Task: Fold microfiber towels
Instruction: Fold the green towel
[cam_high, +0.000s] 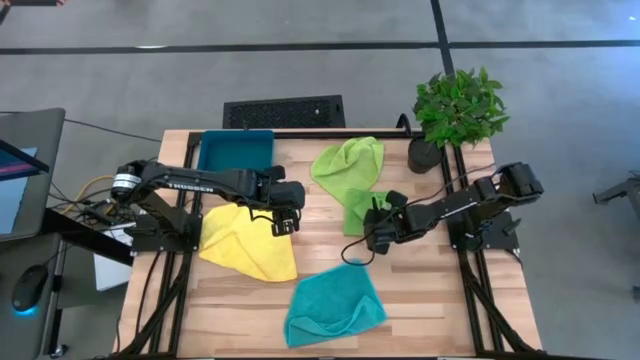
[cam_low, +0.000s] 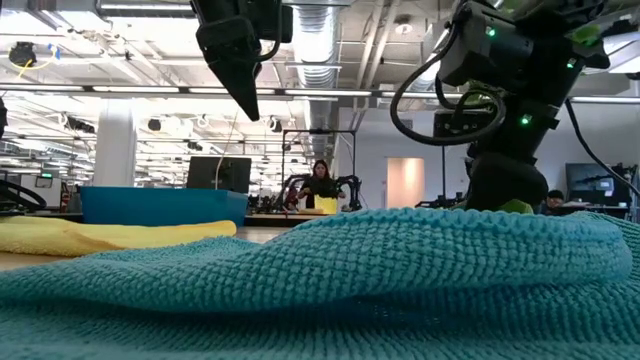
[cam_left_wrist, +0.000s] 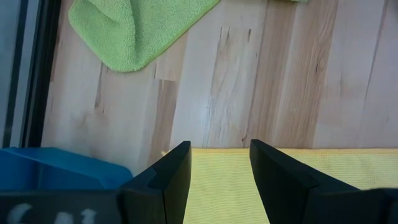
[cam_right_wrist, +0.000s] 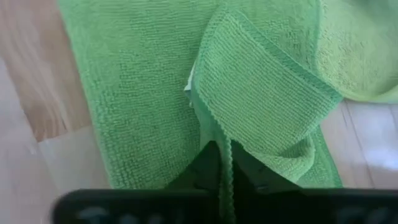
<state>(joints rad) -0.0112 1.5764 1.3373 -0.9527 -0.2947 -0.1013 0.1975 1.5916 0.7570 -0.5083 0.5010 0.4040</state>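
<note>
Several microfiber towels lie on the wooden table: a yellow one (cam_high: 245, 242) at the left, a teal one (cam_high: 335, 305) at the near edge, a lime green one (cam_high: 350, 160) bunched at the far middle, and a second green one (cam_high: 362, 208) next to it. My right gripper (cam_high: 372, 235) is at the near end of that second green towel (cam_right_wrist: 143, 93) and is shut on it. My left gripper (cam_high: 285, 218) hangs open above the yellow towel's far right corner (cam_left_wrist: 219, 186), touching nothing. My right gripper (cam_right_wrist: 222, 163) pinches the green towel's hemmed edge (cam_right_wrist: 227, 144) between its two fingers, at a flap that is turned up and doubled over. The fingers slant down from the table's right side. The flap stands raised; the rest of the towel lies flat on the table.
A dark-teal tray (cam_high: 235, 150) stands at the far left of the table, a potted plant (cam_high: 455, 110) at the far right corner. Bare wood shows between the yellow and green towels (cam_high: 320, 225). In the low view the teal towel (cam_low: 330, 290) fills the foreground.
</note>
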